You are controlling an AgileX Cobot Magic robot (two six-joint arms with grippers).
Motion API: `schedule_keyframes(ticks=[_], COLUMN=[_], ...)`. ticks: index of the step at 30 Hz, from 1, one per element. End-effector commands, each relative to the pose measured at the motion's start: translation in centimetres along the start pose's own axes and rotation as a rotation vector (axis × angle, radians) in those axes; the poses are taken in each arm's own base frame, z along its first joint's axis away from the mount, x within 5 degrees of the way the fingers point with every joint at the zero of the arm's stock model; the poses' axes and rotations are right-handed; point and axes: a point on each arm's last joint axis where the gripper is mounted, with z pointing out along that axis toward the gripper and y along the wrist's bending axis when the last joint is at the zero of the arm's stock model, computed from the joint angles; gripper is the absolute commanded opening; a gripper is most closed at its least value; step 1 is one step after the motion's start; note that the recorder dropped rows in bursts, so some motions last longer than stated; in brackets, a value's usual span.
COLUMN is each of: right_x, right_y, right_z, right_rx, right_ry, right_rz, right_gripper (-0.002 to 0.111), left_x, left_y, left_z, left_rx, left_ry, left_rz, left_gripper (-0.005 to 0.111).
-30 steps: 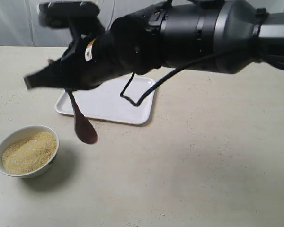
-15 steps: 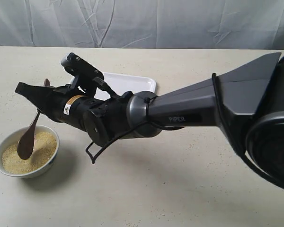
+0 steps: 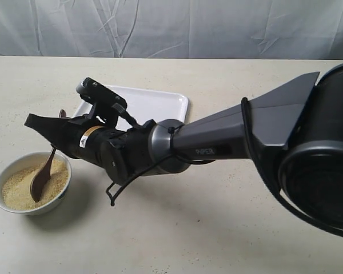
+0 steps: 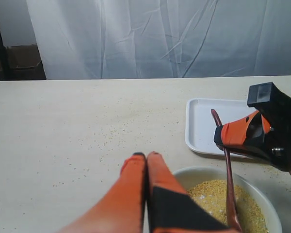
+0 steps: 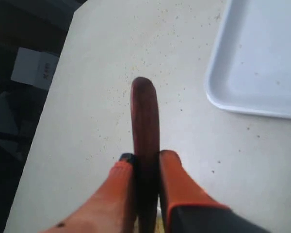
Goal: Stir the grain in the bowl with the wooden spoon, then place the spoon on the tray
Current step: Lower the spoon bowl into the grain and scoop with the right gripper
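A black robot arm (image 3: 217, 142) reaches from the right across a pale beige counter (image 3: 228, 228) toward the near left corner. Its right claw (image 3: 46, 128) is clamped on the slim handle of a dark reddish-brown wooden spoon (image 3: 43, 174). The right wrist view shows the orange fingers (image 5: 172, 179) pressed against both sides of the handle. The spoon slants down and its oval head rests in the grain (image 3: 14, 191), a pale yellow sandy mass. The grain fills a small round white bowl (image 3: 56, 201) standing at the near left of the counter. A flat white rectangular tray (image 3: 154, 103) lies farther back, to the right of the bowl, partly hidden behind the arm and apart from the bowl. The left claw (image 4: 146, 158) appears only in its own wrist view, its two orange fingers pressed together and holding nothing, with the bowl's rim close by
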Motion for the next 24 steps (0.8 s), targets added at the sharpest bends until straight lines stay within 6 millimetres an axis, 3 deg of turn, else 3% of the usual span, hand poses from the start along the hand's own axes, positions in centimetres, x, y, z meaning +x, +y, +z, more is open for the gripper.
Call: schedule_keyframes(ticks=[1, 24], right_x=[0.65, 0.6], right_y=[0.16, 0.24], right_z=[-0.05, -0.06], right_rx=[0.008, 0.004], right_ry=[0.014, 0.001], right_rz=[0.011, 0.032], right_gripper=[0.0, 0.001], left_x=[-0.05, -0.05], left_y=[-0.02, -0.02], left_z=[-0.02, -0.02], left_rx=[0.004, 0.004], left_ry=[-0.016, -0.016], left_rz=[0.001, 0.001], left_gripper=[0.0, 0.0])
